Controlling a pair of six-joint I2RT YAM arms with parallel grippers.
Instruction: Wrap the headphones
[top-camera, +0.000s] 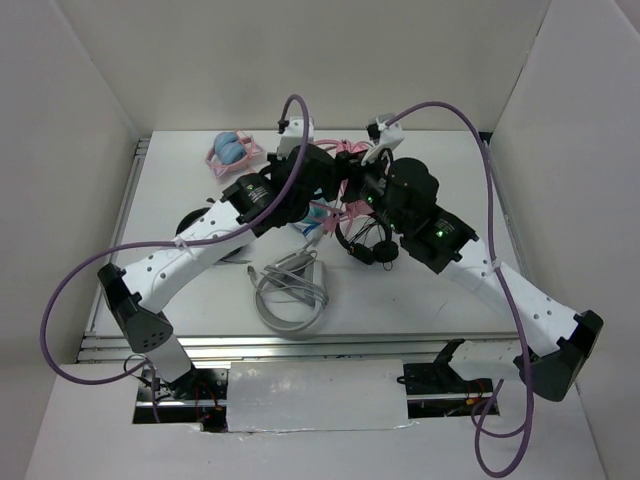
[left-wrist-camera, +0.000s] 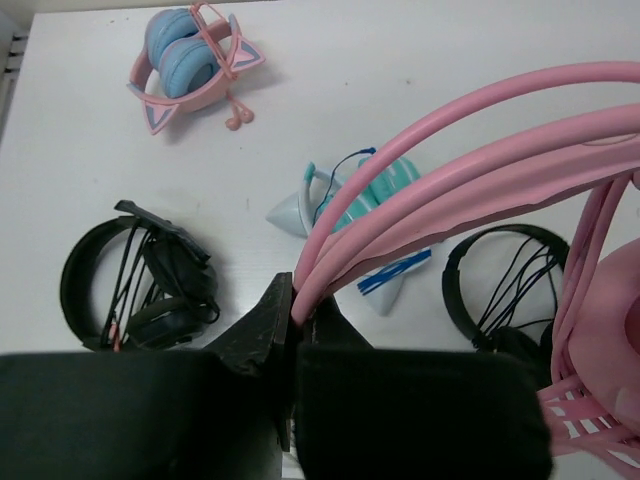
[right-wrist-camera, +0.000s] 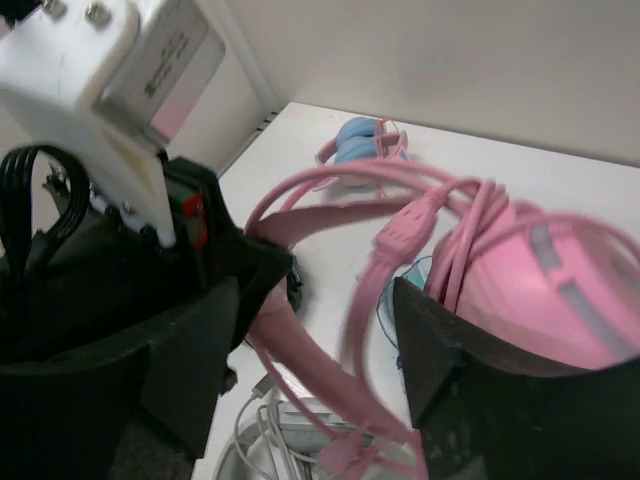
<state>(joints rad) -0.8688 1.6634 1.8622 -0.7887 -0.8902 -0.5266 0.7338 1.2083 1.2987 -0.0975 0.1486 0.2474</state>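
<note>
Above the middle of the desk (left-wrist-camera: 420, 70), both arms meet around the headphones (left-wrist-camera: 480, 190), which hang in the air. Left tool (left-wrist-camera: 300, 308) is clenched on the middle of the pink band, pinching its thin rails. Right tool (right-wrist-camera: 335, 295) stands spread wide, gripping nothing; a pink cup (right-wrist-camera: 540, 285) leans on one finger and the band passes between the jaws. Thin pink cable (right-wrist-camera: 405, 235) loops loosely round the cup, its plug end free. The headphones look light, with a stiff, springy band and soft padded cups. The cable looks limp and likely to slip or unwind, so a hold near the plug seems best for winding. A black pair (left-wrist-camera: 130, 290) and a blue-cupped pair (left-wrist-camera: 185, 60) lie on the desk below.
</note>
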